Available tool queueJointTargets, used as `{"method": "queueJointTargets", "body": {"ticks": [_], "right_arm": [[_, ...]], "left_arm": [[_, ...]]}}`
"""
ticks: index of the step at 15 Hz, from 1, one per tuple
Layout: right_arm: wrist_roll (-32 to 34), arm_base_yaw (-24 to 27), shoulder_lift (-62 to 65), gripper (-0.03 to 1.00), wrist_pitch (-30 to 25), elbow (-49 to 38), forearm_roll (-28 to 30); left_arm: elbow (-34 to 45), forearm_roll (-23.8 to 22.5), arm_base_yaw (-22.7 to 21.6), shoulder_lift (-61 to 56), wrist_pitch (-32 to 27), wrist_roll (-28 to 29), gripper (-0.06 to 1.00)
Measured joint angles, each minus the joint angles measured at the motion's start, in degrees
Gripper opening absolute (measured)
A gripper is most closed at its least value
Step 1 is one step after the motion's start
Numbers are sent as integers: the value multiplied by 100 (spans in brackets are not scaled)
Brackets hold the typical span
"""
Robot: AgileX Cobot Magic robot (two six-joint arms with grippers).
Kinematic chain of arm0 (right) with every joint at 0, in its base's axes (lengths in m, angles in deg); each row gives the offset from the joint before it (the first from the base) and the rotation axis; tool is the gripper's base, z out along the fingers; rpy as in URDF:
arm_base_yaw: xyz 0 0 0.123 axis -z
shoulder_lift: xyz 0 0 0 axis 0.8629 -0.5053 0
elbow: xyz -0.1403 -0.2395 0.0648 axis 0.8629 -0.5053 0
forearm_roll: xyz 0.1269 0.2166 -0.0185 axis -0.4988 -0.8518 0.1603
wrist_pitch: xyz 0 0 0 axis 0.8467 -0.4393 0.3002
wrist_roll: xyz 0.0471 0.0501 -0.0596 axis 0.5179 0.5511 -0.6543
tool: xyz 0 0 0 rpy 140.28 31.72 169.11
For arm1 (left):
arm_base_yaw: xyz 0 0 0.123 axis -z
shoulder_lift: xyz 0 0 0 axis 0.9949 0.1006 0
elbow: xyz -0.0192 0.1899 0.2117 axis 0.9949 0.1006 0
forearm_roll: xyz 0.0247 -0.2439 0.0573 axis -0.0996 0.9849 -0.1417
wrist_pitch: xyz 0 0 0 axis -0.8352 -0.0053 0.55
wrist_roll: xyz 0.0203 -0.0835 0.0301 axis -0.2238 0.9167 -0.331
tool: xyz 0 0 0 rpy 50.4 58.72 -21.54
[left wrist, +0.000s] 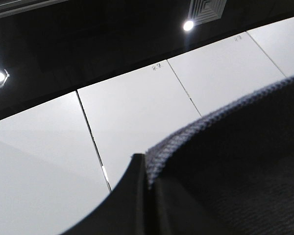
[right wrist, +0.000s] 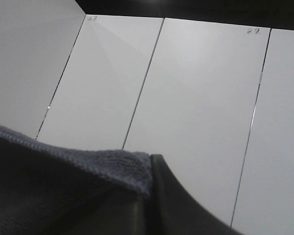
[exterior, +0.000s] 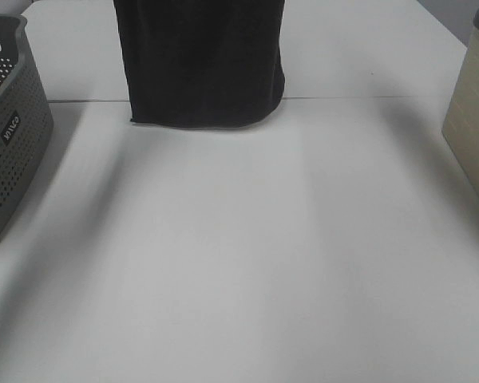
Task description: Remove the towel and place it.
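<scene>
1. Your left gripper is tilted upward toward the white panels, its jaws clenched on the hem of the long dark charcoal-grey terry-cloth towel.
2. Your right gripper is tilted the same way and grips that same hem.
3. The towel hangs toward the far edge of the white desk, midway between its sides. You cannot tell whether its lower hem touches the desk.
4. The high view cuts off both arms and the towel's top. It also crops the perforated grey plastic basket at the left edge and the beige basket at the right edge.
5. Count: one towel, two baskets, two grippers.
</scene>
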Motion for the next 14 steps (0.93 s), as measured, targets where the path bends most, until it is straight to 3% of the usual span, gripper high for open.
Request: {"method": "queueJointTargets", "body": {"ticks": [5,7,9,10,11,13,14], "right_arm": [[23,0,0,1,-195,0,0],[584,0,0,1,-951,0,0],[911,-11,0,1,-1593,0,0],[1232,-17,34,1,-2418,0,-6],[1306,-23,57,1,-2739,0,-40],[1266,-46,241,1,-3994,0,-561],[882,-57,367,1,-4572,0,-1043]], "left_arm": [[0,-109,0,0,-132,0,0],[0,-149,11,0,-642,29,0],[0,-160,103,-46,-1444,189,0],[0,-166,229,-155,-2412,309,0],[0,-160,281,-218,-2819,327,0],[0,23,498,-539,-4383,344,0],[11,206,573,-733,-5180,344,0]]}}
